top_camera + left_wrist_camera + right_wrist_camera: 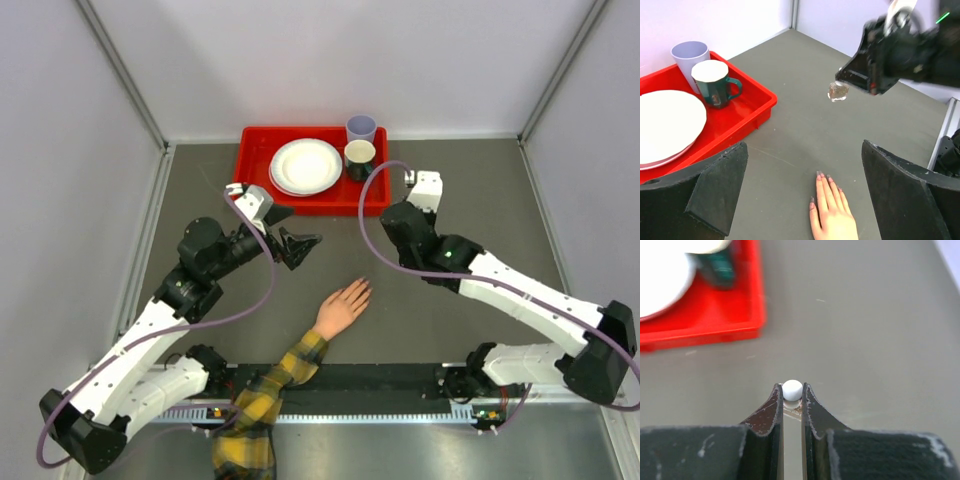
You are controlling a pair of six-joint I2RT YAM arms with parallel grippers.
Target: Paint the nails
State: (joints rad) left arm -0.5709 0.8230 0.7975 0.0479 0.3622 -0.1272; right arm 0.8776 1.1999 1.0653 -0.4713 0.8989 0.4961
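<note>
Gaping left tool [804,149], right tool [791,392] pinching half-hidden clear bottle [838,91], nails [819,175] barely discernible

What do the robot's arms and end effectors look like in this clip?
Both the left arm and the right arm have white shells with black joints, and each is trailed by a mauve cable. The left end effector and the right end effector are black, with two tapering fingers scuffed pale along the edges.
</note>
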